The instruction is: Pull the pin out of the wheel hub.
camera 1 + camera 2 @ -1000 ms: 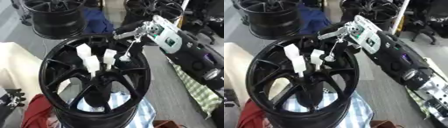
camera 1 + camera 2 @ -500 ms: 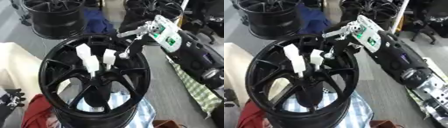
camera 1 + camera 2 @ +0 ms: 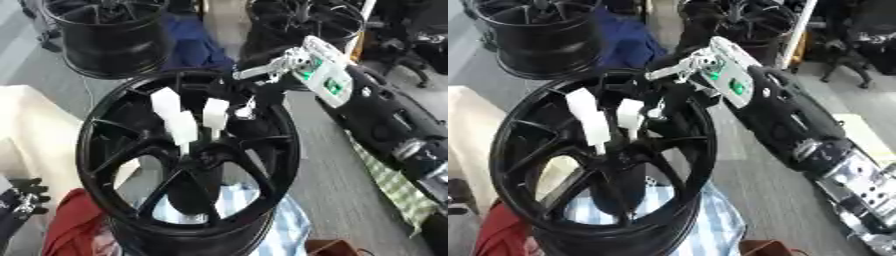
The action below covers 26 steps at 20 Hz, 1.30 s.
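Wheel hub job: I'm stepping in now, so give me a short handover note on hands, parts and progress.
Right hand: reached in over the wheel hub rim, fingers next to the white pins; whether it grips one cannot be told.
Left hand: off to the left, outside the wheel.
White pins: standing near the hub centre, none visibly out.
Done: the reach.
Left: probably close on a pin and pull it clear.
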{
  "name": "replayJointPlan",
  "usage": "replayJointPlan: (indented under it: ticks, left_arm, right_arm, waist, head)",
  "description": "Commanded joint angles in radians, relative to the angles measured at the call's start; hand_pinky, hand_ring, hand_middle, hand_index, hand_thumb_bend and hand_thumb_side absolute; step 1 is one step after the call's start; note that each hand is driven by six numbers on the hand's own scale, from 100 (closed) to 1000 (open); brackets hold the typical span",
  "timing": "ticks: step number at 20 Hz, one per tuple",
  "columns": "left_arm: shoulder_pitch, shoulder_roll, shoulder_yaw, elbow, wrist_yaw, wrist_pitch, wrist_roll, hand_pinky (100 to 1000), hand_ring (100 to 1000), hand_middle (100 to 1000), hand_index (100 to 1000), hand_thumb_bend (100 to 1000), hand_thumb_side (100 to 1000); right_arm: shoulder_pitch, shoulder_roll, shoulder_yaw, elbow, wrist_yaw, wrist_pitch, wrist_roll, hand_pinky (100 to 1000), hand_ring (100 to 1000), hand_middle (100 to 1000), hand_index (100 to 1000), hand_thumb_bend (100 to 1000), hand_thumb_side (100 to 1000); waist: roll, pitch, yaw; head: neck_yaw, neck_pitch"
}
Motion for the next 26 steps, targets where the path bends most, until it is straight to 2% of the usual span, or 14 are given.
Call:
replayJointPlan:
  ticks: [1,7,8,12,19,26]
  left_arm:
    - [-0.012,0.009,0.001,-0.021,-0.003,-0.002,-0.001,653,708,690,837,100,531]
    - [-0.008,0.011,0.003,-0.02,-0.004,-0.002,0.0,653,709,690,838,100,531]
    - [-0.008,0.012,0.003,-0.019,-0.004,-0.002,0.0,653,709,690,837,100,531]
    - [-0.007,0.013,0.003,-0.018,-0.005,-0.003,0.001,653,709,690,837,100,531]
    - [-0.009,0.013,0.002,-0.017,-0.006,-0.004,0.0,653,709,690,838,100,531]
    - [-0.011,0.01,-0.001,-0.017,-0.006,-0.003,-0.002,653,709,690,838,100,531]
  right_arm:
    - [-0.02,-0.007,-0.021,-0.002,0.01,-0.07,0.062,801,870,880,987,100,514]
    - [-0.03,-0.033,-0.04,-0.045,-0.027,-0.052,0.062,794,864,875,987,100,556]
    - [-0.032,-0.038,-0.04,-0.055,-0.036,-0.047,0.062,792,863,875,987,114,590]
    - [-0.035,-0.044,-0.035,-0.081,-0.061,-0.025,0.062,787,859,872,984,152,625]
    - [-0.037,-0.016,-0.005,-0.079,-0.048,-0.02,0.062,782,854,868,980,159,643]
    - [-0.032,0.02,-0.001,-0.039,-0.009,-0.037,0.062,772,846,856,977,155,642]
  waist:
    - [0.006,-0.01,0.0]
    - [0.005,-0.013,-0.006]
    - [0.004,-0.014,-0.006]
    - [0.004,-0.015,-0.008]
    - [0.004,-0.014,-0.003]
    - [0.004,-0.014,0.002]
  head:
    - [-0.001,-0.002]
    - [0.002,-0.002]
    - [0.002,-0.002]
    - [0.002,-0.002]
    - [-0.003,-0.002]
    - [-0.007,-0.002]
